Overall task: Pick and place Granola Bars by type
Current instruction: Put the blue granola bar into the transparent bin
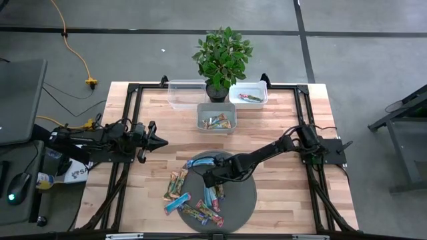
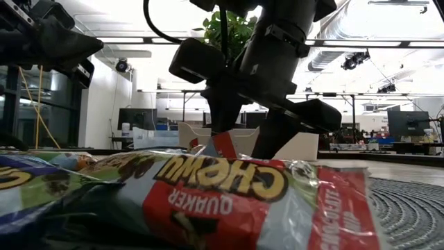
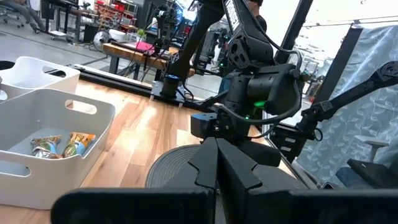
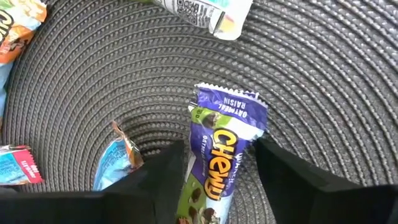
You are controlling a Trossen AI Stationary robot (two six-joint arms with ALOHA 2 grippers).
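Right wrist view: purple Chewy bar (image 4: pixel 221 155) lies between right claw (image 4: pixel 217 180) fingers.

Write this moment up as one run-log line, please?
right gripper: jaws open astride purple Chewy bar on round mat | left gripper: shut, waiting at table's left | bins: some bars sorted

Even, diffuse overhead light fell on the wooden table (image 1: pixel 280 120) in the high view, with only soft shadows under the arms and the potted plant (image 1: pixel 222 57). In the low view, bright ceiling strip lights (image 2: pixel 374 43) backlit the arm into a dark silhouette, and the nearest granola bar wrapper (image 2: pixel 229 194) was blurred. The woven mat (image 4: pixel 323 93) in the right wrist view was sharp and evenly lit.
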